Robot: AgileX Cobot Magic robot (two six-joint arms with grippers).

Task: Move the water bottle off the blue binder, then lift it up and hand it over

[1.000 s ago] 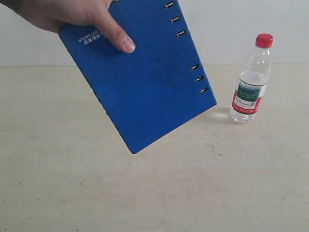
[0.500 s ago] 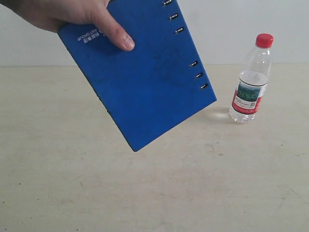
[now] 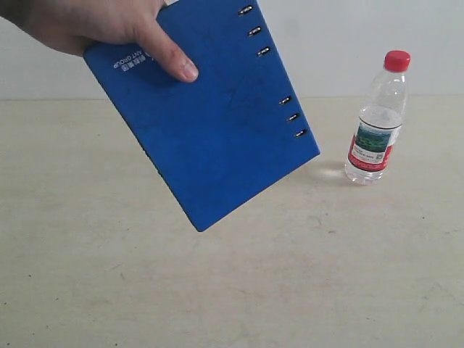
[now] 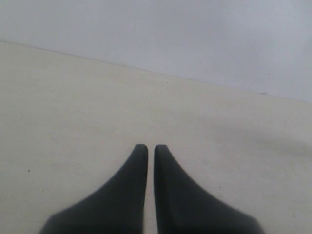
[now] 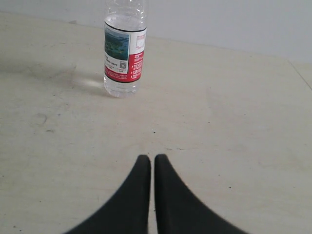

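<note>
A human hand [image 3: 101, 25] holds the blue binder [image 3: 210, 123] tilted in the air above the table, its ring holes along the right edge. The water bottle [image 3: 377, 123], clear with a red cap, stands upright on the bare table to the right of the binder, apart from it. In the right wrist view the water bottle [image 5: 125, 51] stands well ahead of my right gripper [image 5: 151, 158], which is shut and empty. My left gripper [image 4: 147, 147] is shut over bare table, with nothing between its fingers. Neither gripper shows in the exterior view.
A pale beige table [image 3: 232, 290] meets a white wall [image 3: 348, 36] behind it. The bottle's shadow falls on the table beside it. A table edge [image 5: 301, 73] shows in the right wrist view.
The hand has shifted the binder slightly left and tilted it a little. The bottle and both grippers have not moved.
</note>
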